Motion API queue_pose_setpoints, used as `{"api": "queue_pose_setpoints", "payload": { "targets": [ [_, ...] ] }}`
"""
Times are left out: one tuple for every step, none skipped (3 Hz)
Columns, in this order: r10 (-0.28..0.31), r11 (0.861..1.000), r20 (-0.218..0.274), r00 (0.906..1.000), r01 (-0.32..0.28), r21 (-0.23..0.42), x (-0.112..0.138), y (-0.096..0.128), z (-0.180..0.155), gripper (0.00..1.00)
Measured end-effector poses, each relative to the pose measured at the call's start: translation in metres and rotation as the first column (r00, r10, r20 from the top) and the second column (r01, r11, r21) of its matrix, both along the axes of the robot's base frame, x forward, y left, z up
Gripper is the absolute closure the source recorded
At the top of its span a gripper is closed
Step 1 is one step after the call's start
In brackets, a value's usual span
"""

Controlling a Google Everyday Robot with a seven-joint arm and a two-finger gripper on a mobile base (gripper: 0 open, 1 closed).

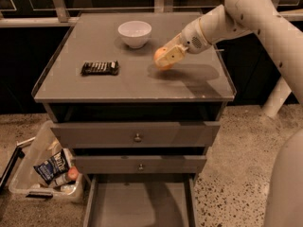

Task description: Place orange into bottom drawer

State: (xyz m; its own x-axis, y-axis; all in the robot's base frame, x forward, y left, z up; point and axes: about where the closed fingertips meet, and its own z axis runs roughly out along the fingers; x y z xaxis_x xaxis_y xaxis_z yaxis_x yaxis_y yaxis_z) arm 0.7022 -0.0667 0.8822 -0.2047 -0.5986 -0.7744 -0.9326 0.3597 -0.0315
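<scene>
One orange [158, 56] is right of the middle of the table [94, 86], pinched in the claw [168, 56]. A cream finger lies across the side of the fruit facing the camera, and a soft shadow falls on the grey top just below it. The white arm [246, 13] reaches in from the upper right.

Behind and to the left, near but apart, stands a white bowl [135, 33]. A dark wrapped bar [99, 68] lies flat well to the left, closer to the front edge; any print on its wrapper is too small to read.

Bare top lies between the orange and both the front and right edges of the table, so the fruit is well in from either lip. The widest free stretch runs forward and to the right, under the arm's shadow.

Below the top, two grey drawer fronts [138, 137] with small round knobs are stacked. Under them the bottom drawer [139, 205] is pulled out towards the camera, with its flat grey floor and thin side walls showing (it lies straight down from the front edge of the table).

On the speckled floor [236, 141] at the left, beside the drawers, is a clear plastic bin [19, 186]. It holds a blue packet [51, 167] with white lettering I cannot make out.
</scene>
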Motion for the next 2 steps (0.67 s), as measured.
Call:
{"api": "queue_pose_setpoints", "payload": {
  "targets": [
    [0.015,1.0,0.041,0.9991,-0.014,-0.018,-0.028,-0.008,0.02,1.0],
    [0.019,0.999,0.077,0.9968,-0.015,-0.047,-0.062,-0.02,0.035,1.0]
  ]
}}
